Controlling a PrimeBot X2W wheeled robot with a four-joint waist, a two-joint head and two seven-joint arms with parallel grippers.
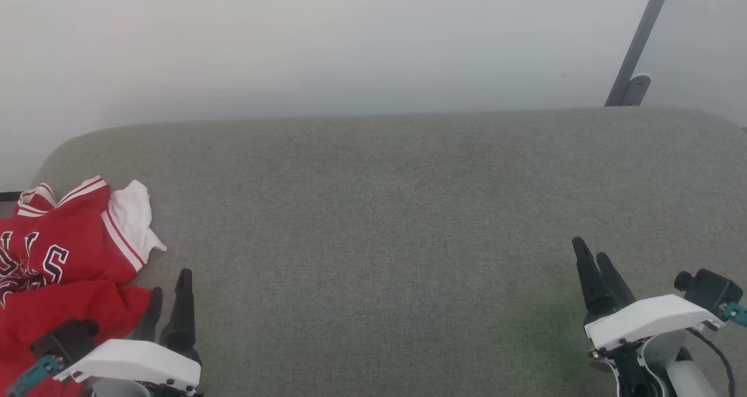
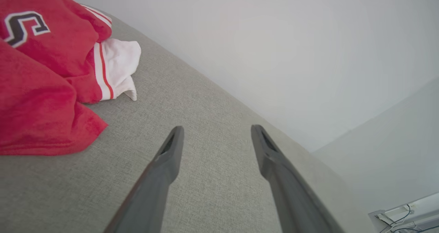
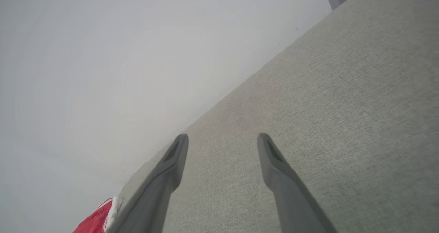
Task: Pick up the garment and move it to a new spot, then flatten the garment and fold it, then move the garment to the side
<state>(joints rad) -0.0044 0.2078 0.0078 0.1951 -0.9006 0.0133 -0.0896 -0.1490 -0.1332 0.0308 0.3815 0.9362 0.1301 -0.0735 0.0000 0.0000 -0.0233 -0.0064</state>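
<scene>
The garment [image 1: 70, 257] lies crumpled at the far left of the grey cushioned surface [image 1: 408, 210]: red cloth, a white sleeve with red-and-white trim, black white-outlined letters. The left wrist view shows the garment [image 2: 44, 75] at upper left; a red corner of the garment [image 3: 94, 221] peeks in at the right wrist view's bottom left. My left gripper [image 1: 169, 289] hovers just right of the red cloth, open and empty, left gripper [image 2: 216, 132] fingers apart over bare fabric. At the lower right my right gripper [image 1: 590, 251] is open and empty, far from the shirt; right gripper [image 3: 223, 138] fingers spread.
A pale wall [image 1: 350, 41] rises behind the surface's rounded back edge. A grey metal bar [image 1: 639, 44] leans at the upper right. Cables and a white fixture [image 2: 401, 216] lie beyond the surface's end. Bare grey fabric stretches between the two grippers.
</scene>
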